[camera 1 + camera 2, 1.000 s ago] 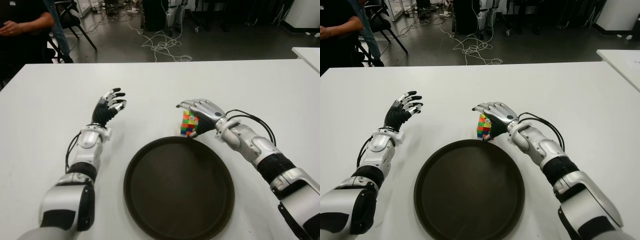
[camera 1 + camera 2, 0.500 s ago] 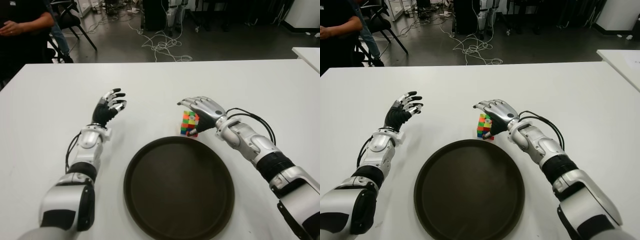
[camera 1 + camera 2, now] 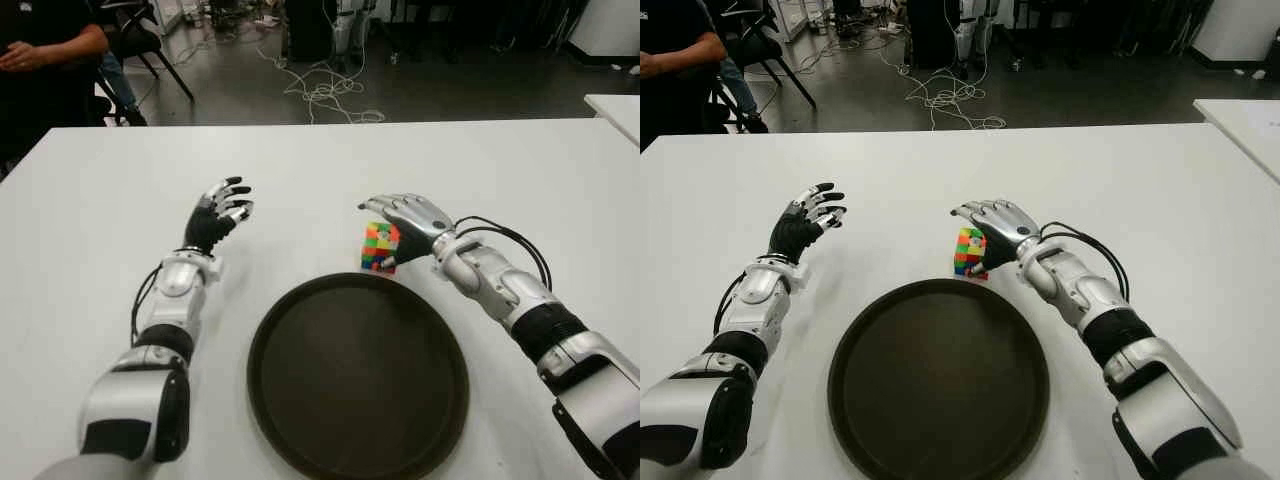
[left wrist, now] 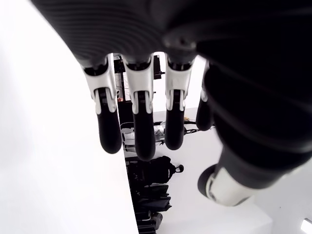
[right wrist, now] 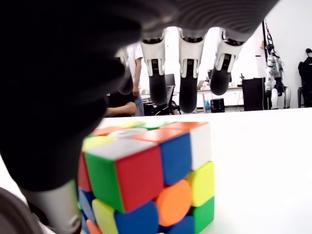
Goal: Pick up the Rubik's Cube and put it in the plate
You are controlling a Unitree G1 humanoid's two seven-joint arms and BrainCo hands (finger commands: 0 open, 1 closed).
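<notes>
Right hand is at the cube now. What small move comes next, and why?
Probably shift the open hand slightly up and away from the cube: the right hand is arched over it, fingers extended above its top, not gripping. The cube sits on the table beyond the plate.

Glossy plastic Rubik's Cube (image 5: 146, 178), matt dark plate (image 3: 357, 375), smooth matt white table (image 3: 100, 210), hands of silvery metal and black plastic.
</notes>
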